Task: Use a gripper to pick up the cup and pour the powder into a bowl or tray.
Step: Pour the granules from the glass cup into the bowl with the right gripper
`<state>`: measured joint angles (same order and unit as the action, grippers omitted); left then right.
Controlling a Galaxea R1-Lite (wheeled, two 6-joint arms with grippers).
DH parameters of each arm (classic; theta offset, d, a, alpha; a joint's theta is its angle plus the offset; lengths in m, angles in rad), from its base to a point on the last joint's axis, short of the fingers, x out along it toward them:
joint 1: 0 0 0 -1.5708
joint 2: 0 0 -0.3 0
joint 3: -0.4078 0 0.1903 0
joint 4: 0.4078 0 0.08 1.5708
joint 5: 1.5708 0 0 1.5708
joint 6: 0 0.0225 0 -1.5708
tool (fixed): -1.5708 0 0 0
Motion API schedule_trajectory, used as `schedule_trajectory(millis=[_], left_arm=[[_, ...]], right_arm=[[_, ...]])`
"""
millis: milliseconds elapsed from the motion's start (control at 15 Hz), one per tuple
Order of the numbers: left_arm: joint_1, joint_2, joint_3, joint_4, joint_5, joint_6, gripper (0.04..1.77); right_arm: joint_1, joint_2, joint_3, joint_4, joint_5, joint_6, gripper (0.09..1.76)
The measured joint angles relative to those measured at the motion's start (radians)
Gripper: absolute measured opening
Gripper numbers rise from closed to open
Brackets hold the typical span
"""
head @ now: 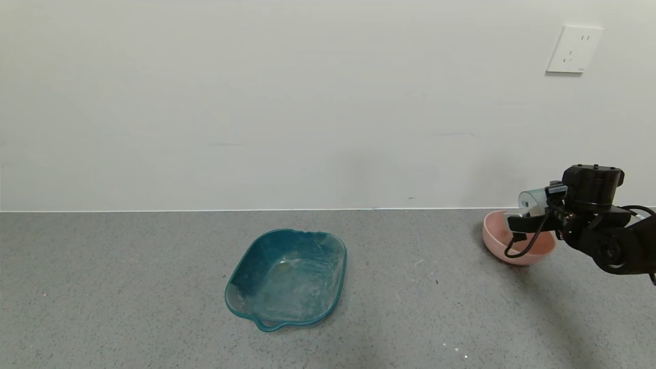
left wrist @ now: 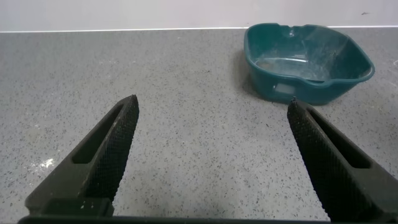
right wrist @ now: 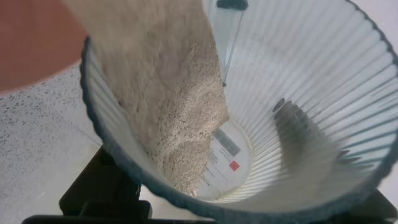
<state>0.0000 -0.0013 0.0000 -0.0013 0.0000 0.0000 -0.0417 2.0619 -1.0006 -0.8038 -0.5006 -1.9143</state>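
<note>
My right gripper (head: 538,207) is shut on the ribbed pale blue-green cup (head: 532,198) and holds it tipped on its side above the pink bowl (head: 494,237) at the far right near the wall. In the right wrist view the cup (right wrist: 323,93) fills the picture. Pale beige powder (right wrist: 168,93) lies along its lower wall and reaches the rim. A corner of the pink bowl (right wrist: 31,37) shows beyond the rim. My left gripper (left wrist: 211,134) is open and empty above the bare counter, out of the head view.
A teal squarish tray (head: 287,277) sits in the middle of the grey speckled counter (head: 128,287); it also shows in the left wrist view (left wrist: 308,59). A white wall with a socket (head: 574,49) stands right behind the counter.
</note>
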Motion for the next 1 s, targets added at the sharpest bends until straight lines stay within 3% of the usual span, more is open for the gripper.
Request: schedule_trajectory(millis=[733,1000], left_arm=[[0.000,0.000,0.000,0.000,0.000,0.000,1.72],[0.000,0.000,0.000,0.000,0.000,0.000,1.72]], right_arm=[[-0.049,-0.031,0.039,-0.028,0.018,0.029,1.35],[-0.070,-0.059,0.085,-0.035,0.028,0.140,1.35]])
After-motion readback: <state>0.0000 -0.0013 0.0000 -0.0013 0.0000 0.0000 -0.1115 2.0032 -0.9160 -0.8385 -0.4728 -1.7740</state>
